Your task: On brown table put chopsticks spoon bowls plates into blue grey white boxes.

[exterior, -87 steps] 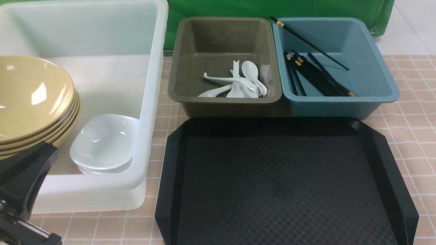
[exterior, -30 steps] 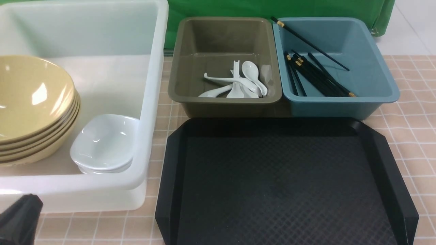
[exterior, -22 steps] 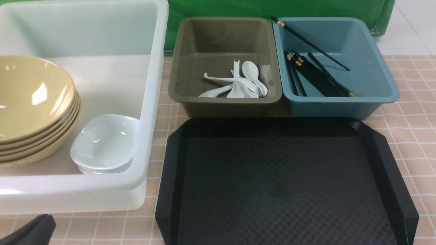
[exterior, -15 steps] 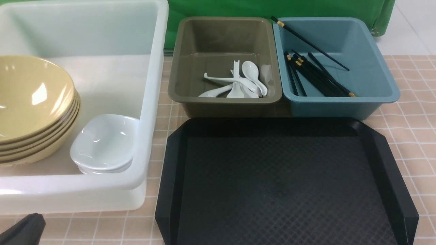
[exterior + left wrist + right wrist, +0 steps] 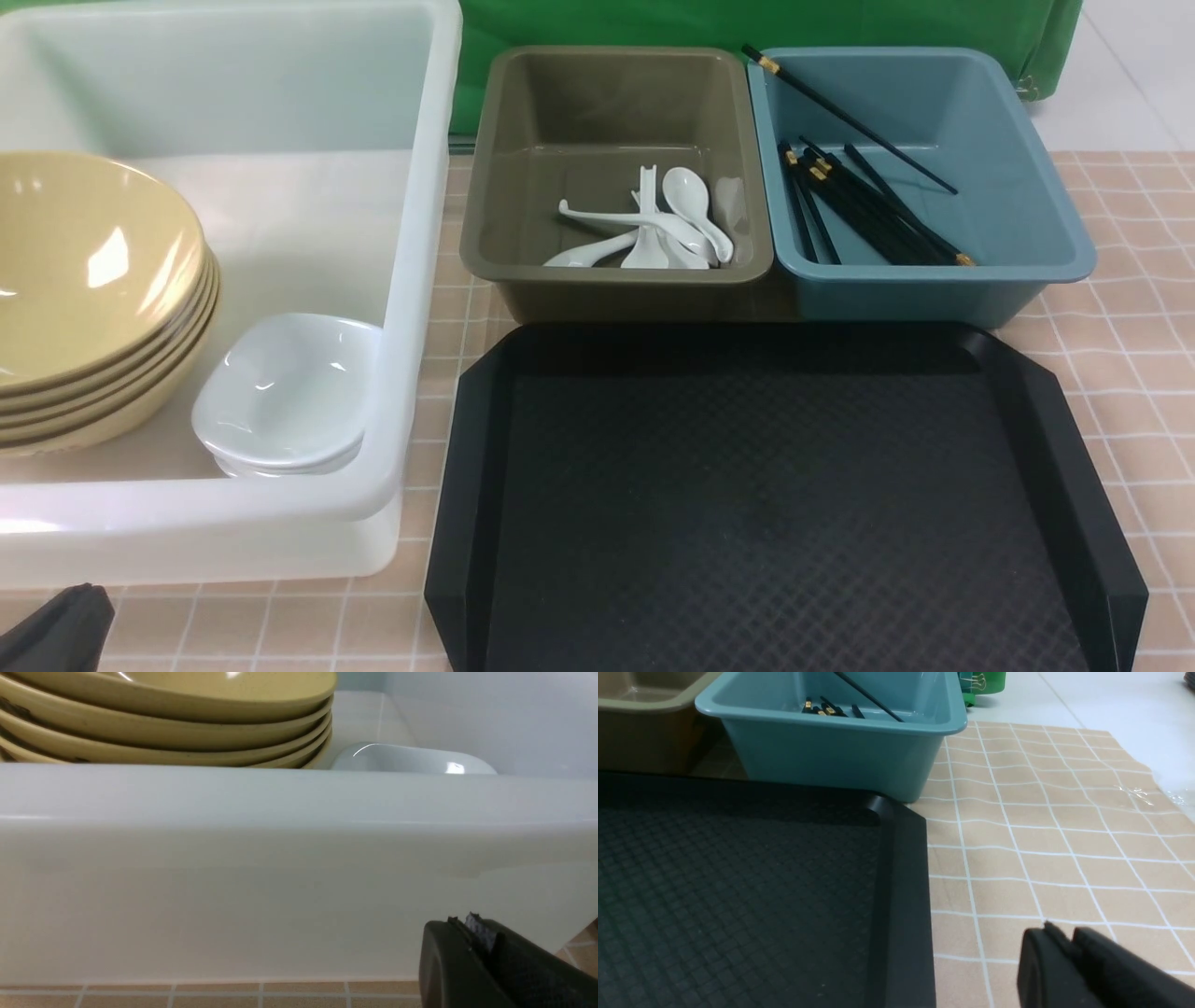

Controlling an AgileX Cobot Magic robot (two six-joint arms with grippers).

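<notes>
Counter (image 5: 1120,308), pinkish-brown tile pattern; carries all below.
Large translucent white plastic tub (image 5: 411,280), robot's left; holds a stack of wide glossy tan-yellow bowls (image 5: 84,280) with small rounded-square white dishes (image 5: 280,392) just beside.
Flat black textured tray (image 5: 775,504); bare, so we judge sorting finished.
Olive-grey rectangular bin (image 5: 523,140); glossy white soup spoons (image 5: 653,229) inside.
Dull blue rectangular bin (image 5: 1027,187); thin black chopsticks with gold bands (image 5: 868,210) inside, one leaning on the far rim.
Left gripper (image 5: 472,928); jaws closed, empty, low beside the tub wall.
Right gripper (image 5: 1059,938); jaws nearly together, holding nothing, over bare counter beside the tray.
Step in hand: we park both arms low, clear of tub wall and tray edge.
</notes>
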